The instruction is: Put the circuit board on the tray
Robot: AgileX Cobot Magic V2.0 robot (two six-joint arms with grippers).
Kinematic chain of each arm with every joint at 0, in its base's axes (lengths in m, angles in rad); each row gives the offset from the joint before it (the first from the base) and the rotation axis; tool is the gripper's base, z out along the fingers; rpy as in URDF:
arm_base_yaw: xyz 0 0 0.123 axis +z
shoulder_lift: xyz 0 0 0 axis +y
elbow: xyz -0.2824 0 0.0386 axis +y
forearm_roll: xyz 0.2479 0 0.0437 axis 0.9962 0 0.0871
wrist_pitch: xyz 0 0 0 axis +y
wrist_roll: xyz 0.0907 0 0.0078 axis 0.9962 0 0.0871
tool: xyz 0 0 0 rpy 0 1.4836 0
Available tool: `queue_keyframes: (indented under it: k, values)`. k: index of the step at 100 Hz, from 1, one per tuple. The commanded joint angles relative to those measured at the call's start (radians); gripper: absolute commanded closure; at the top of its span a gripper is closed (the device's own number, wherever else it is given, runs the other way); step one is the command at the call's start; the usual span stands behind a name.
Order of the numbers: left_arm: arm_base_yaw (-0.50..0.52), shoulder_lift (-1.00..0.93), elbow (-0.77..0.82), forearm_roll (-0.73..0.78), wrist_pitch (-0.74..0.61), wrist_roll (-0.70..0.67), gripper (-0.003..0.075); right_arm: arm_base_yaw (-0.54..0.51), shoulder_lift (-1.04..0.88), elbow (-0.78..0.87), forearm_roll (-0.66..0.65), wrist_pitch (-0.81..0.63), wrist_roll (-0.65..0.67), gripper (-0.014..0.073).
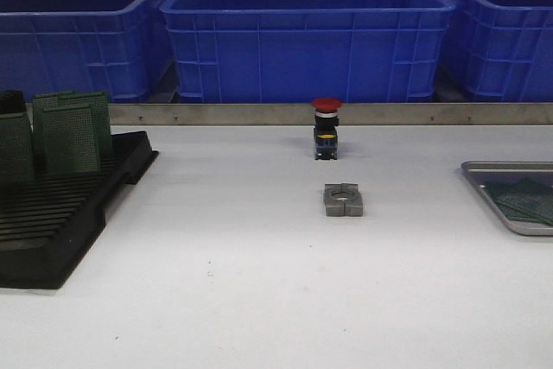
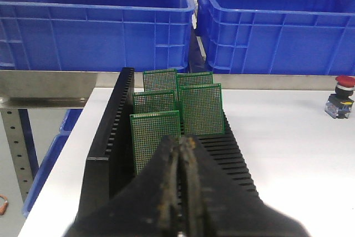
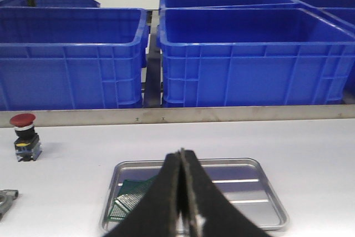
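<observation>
Overall, scene: a white table [image 1: 259, 283] seen from the robot's side, with parts spread across it and storage behind.
Blue crates: several large blue plastic crates [image 1: 307, 36] stand in a row behind a metal rail [image 1: 259, 114] at the table's far edge.
Black rack: a black slotted plastic rack [image 1: 60, 213] sits at the left edge of the table, its slots running across it.
Boards in rack: green perforated circuit boards [image 2: 183, 106] stand upright in the rack's far slots, grouped close together; five show in the left wrist view.
Tray: a flat silvery metal tray [image 3: 244, 192] with rounded corners and a raised rim lies at the table's right edge, partly cut off in the front view.
Board on tray: one green circuit board [image 3: 130, 198] lies flat inside the tray, on the side nearer the table's centre.
Left gripper: the left gripper [image 2: 182, 192] hangs over the near part of the rack, its dark fingers pressed together with nothing between them.
Right gripper: the right gripper [image 3: 182, 198] hangs above the tray's near rim, fingers also pressed together and holding nothing.
Push button: a switch with a red mushroom cap [image 1: 327, 127] stands upright near the table's middle, towards the rail.
Grey block: a small grey metal clamp block [image 1: 343, 200] lies just in front of the button, apart from it.
</observation>
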Motion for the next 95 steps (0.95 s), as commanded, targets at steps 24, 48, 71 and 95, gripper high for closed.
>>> queue_keyframes:
  k: [24, 48, 71, 95]
  values:
    - [0.0, -0.032, 0.048, -0.009, -0.08, -0.009, 0.0741, 0.01, -0.037, -0.01, 0.008, 0.02, -0.026, 0.0655]
    - [0.0, -0.032, 0.048, -0.009, -0.08, -0.009, 0.0741, 0.039, -0.037, -0.01, 0.023, 0.02, -0.04, 0.0655]
    - [0.0, -0.032, 0.048, -0.009, -0.08, -0.009, 0.0741, 0.039, -0.037, -0.012, 0.024, 0.02, -0.039, 0.0655]
    - [0.0, -0.032, 0.048, -0.009, -0.08, -0.009, 0.0741, 0.039, -0.037, -0.012, 0.024, 0.02, -0.039, 0.0655]
